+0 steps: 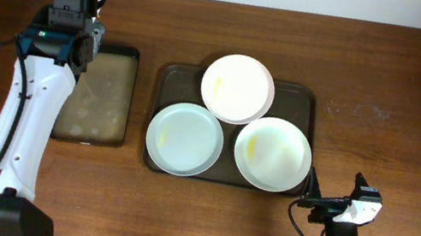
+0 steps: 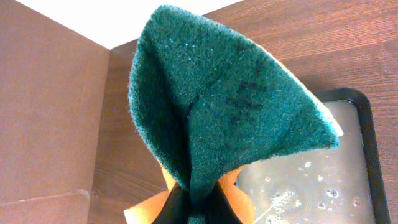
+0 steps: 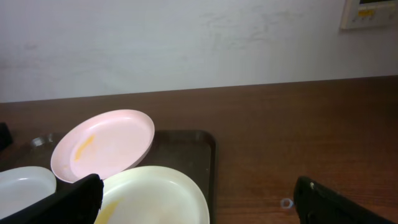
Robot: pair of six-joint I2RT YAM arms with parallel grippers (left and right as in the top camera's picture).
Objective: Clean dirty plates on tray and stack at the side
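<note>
Scrubbing looks about to begin. Upper left, the left tool (image 1: 83, 42) clamps a folded green scouring sponge (image 2: 230, 106) over the soapy small black tray (image 1: 127, 60). Three smeared round plates (image 1: 184, 138) sit mid-frame on the large dark brown tray (image 1: 305, 100). The right tool (image 1: 333, 185) gapes empty. Next, the sponge must reach a plate.

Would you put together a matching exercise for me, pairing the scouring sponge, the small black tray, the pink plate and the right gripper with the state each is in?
Things:
1. scouring sponge
2. small black tray
3. pink plate
4. right gripper

States:
A. open, holding nothing
B. tilted, overlapping the cream plate
C. holding sudsy water
D. folded, pinched in the left gripper

Pairs: 1-D, 2-C, 3-B, 4-A
</note>
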